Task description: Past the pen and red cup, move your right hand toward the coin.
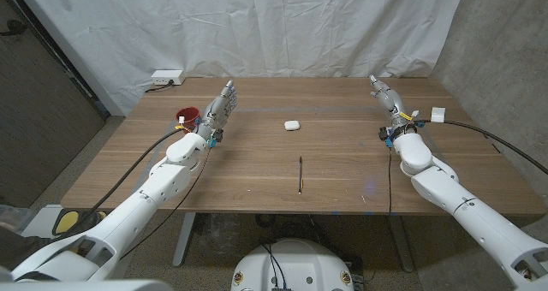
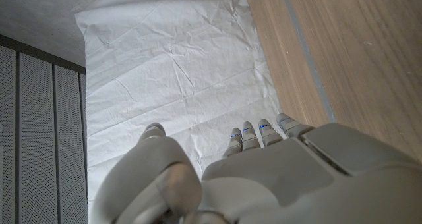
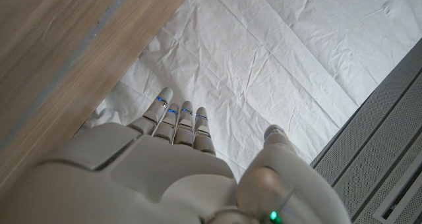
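— While my right hand [image 1: 387,98] stands raised over the far right part of the table [image 1: 342,154], where is the coin?
— I see no coin on the table. The pen [image 1: 300,173] lies on the wood well to that hand's left, nearer my body. The red cup [image 1: 187,115] is far off to its left, just beside my left hand [image 1: 218,111].
— And the hands?
— Both hold nothing, fingers straight and a little apart (the wrist views show them reaching toward the white cloth [image 2: 178,66]). A small white case [image 1: 291,126] sits between the two.

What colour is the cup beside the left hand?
Red: the cup shows best in the head view.
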{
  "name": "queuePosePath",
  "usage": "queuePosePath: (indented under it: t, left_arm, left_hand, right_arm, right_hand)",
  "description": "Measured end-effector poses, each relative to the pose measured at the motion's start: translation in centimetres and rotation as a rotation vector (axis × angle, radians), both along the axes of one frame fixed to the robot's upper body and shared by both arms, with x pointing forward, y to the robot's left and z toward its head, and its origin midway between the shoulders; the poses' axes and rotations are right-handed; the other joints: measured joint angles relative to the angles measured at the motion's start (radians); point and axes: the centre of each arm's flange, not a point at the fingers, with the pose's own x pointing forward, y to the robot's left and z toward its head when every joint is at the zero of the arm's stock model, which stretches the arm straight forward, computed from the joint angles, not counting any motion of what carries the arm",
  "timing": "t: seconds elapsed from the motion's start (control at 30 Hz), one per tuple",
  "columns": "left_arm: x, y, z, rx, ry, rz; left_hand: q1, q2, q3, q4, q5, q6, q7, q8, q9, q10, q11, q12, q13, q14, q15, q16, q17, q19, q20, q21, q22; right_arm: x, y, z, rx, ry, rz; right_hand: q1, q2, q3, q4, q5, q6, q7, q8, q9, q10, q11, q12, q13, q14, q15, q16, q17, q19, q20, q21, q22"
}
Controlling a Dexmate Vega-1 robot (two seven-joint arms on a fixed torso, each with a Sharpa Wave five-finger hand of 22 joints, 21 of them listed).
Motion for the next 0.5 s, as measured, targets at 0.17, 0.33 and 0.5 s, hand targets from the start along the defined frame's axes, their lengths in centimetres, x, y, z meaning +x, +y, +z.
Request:
queuePosePath:
  t: [0.17, 0.33, 0.5]
  left_arm:
    - [0.0, -0.2, -0.2, 0.0, 0.002, -0.003]
    - [0.0, -0.3, -0.3, -0.001, 0.003, -0.005]
    - [0.0, -0.5, -0.3, -0.002, 0.004, -0.008]
  left_hand:
    - [0.0, 0.0, 0.0, 0.0, 0.0, 0.0, 0.0, 0.0, 0.0, 0.005, 0.005, 0.0, 0.0, 0.005, 0.005, 0.0, 0.0, 0.005, -0.005, 0.0, 0.0]
    - [0.0, 0.0, 0.004, -0.004, 0.0, 0.004, 0.004, 0.0, 0.0, 0.005, 0.005, 0.0, 0.0, 0.005, 0.005, 0.0, 0.0, 0.005, -0.005, 0.0, 0.0]
    - [0.0, 0.0, 0.004, -0.004, 0.0, 0.009, -0.002, 0.0, 0.0, 0.005, 0.005, 0.0, 0.0, 0.005, 0.005, 0.0, 0.0, 0.005, -0.005, 0.0, 0.0]
  right_arm:
    - [-0.1, -0.6, -0.1, -0.012, -0.001, -0.037]
    - [-0.1, -1.0, -0.2, -0.019, 0.001, -0.062]
    - [-0.1, -1.6, -0.3, -0.027, 0.007, -0.091]
  right_hand:
    - [0.004, 0.004, 0.004, -0.004, 0.004, 0.005, -0.005, 0.0, 0.0, 0.005, -0.005, 0.0, 0.0, 0.011, 0.0, 0.0, 0.0, 0.004, 0.004, -0.003, 0.0]
    - [0.004, 0.004, 0.004, -0.004, 0.006, 0.005, -0.005, 0.006, 0.0, 0.009, -0.009, 0.009, 0.0, 0.011, 0.0, 0.0, 0.0, 0.003, 0.004, -0.003, 0.0]
    - [0.009, 0.009, 0.004, -0.003, 0.006, 0.009, -0.009, 0.006, 0.0, 0.011, -0.011, 0.009, 0.0, 0.011, 0.0, 0.0, 0.0, 0.003, 0.004, -0.003, 0.0]
